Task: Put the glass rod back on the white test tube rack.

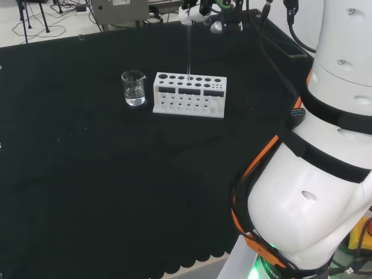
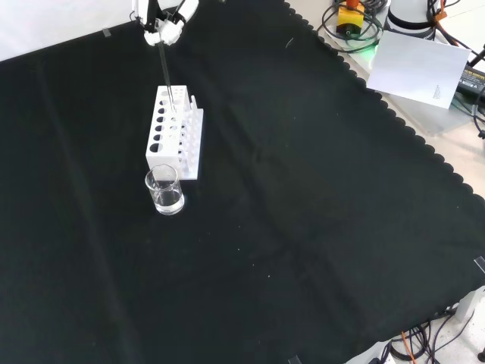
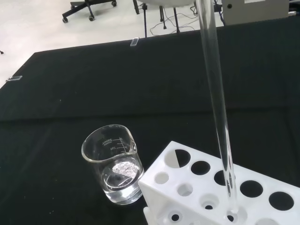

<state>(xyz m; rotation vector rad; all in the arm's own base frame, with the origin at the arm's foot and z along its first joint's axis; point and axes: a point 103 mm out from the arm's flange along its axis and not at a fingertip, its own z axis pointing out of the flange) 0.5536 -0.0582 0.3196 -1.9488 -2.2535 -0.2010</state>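
Containers on the table, which is covered with black cloth, number two. A small clear glass beaker with a pouring lip and printed graduations holds a shallow layer of clear liquid; the wrist view shows this liquid well below the halfway mark. A white rectangular plastic test tube rack with rows of round holes in its top plate stands just beside the beaker, to its right in the head view and behind it in the front view.

A long, thin, clear glass rod stands nearly upright, its long axis close to vertical with a slight tilt. Its lower end points down into the rack; in the wrist view the tip sits in one of the small holes of the top plate. Its upper end is pinched between the curled fingers and thumb of the black and white hand, which is positioned above the rack.
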